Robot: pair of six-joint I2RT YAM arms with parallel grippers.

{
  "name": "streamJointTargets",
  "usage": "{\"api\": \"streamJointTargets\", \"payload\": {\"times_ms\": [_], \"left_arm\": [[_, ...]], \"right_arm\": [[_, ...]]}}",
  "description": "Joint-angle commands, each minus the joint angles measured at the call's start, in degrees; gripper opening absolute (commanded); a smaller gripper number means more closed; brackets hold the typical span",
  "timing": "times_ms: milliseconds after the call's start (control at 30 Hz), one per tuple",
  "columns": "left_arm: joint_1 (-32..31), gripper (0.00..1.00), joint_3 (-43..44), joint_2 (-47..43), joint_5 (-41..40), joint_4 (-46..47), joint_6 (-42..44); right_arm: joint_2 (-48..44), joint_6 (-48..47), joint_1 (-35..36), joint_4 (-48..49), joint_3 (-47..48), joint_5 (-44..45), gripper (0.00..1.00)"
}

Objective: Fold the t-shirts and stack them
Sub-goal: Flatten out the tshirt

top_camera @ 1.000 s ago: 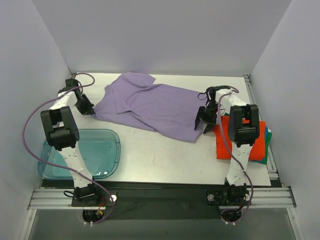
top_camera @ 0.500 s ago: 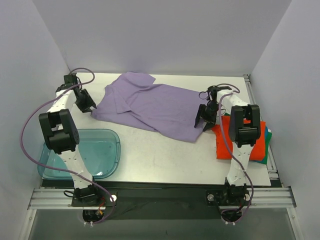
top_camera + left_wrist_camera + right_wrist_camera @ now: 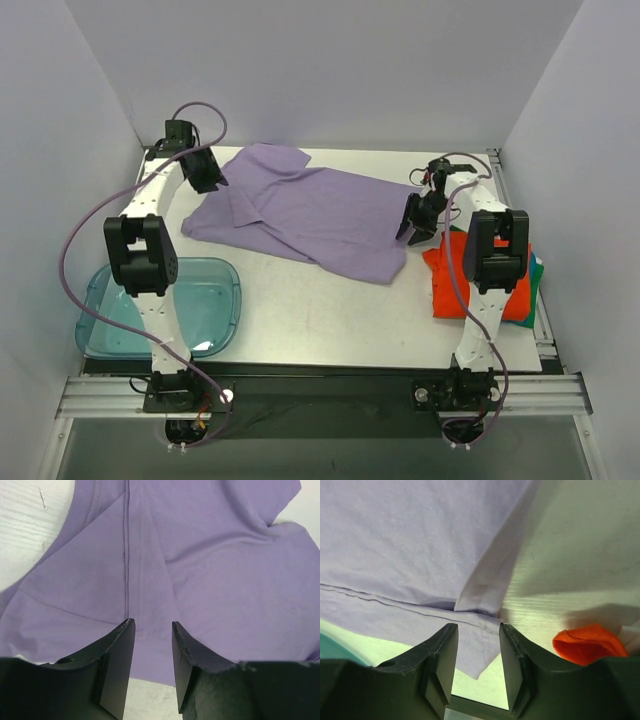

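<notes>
One lavender t-shirt (image 3: 300, 215) spread, one orange-red t-shirt (image 3: 445, 290), one green-teal edge (image 3: 538, 271).

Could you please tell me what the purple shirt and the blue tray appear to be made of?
The purple shirt looks like soft, matte knit cloth, possibly cotton: it lies in wrinkles and shows stitched seams. The blue tray looks like glossy translucent plastic: a bright highlight sits near its front edge, and the surface beneath shows through it.

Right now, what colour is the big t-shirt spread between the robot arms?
Plain lavender-purple. The t-shirt shows best in the top external view.
</notes>
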Motion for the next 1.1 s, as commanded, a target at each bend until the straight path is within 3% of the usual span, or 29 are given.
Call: {"api": "streamJointTargets", "payload": {"times_ms": [0, 433, 533, 767, 1067], "left_arm": [[0.4, 0.46, 4.3, 4.0, 1.0, 0.5, -2.1], [0.5, 0.46, 8.7, 10.9, 1.3, 9.9, -8.7], [0.7, 0.46, 9.4, 11.7, 0.3, 11.3, -9.7], [1.1, 0.47, 13.0, 15.4, -2.0, 14.0, -10.9], [0.9, 0.48, 19.7, 22.0, -5.8, 15.5, -11.6]], "right_arm": [[1.7, -1.4, 0.0, -2.1, 0.9, -2.7, 0.38], [1.2, -3.3, 0.1, -2.0, -3.1, -1.3, 0.36], [1.7, -2.8, 0.2, -2.0, -3.0, -2.0, 0.31], [-1.2, -3.3, 0.3, -2.0, -4.6, -4.1, 0.00], [-4.4, -1.6, 1.9, -2.0, -6.3, -6.7, 0.00]]}}
